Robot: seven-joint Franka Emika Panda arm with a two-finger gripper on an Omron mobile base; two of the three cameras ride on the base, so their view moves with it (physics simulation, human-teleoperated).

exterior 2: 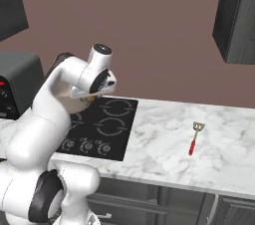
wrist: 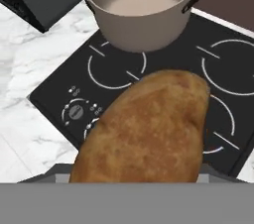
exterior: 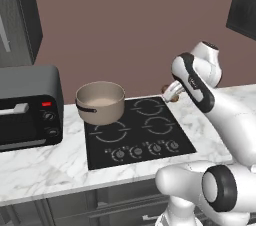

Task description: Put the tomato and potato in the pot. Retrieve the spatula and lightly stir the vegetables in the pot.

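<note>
The potato (wrist: 149, 129) is clamped in the pincer (exterior: 171, 93), held above the front right part of the cooktop (exterior: 137, 130). The pot (exterior: 100, 102) is set on the back left burner, apart from the potato. The spatula (exterior 2: 195, 137) is laid on the tabletop (exterior 2: 164, 144), well right of the cooktop.

One pot (exterior: 100, 101), one potato (wrist: 144, 129) (brown), one spatula (exterior 2: 195, 138).
</note>
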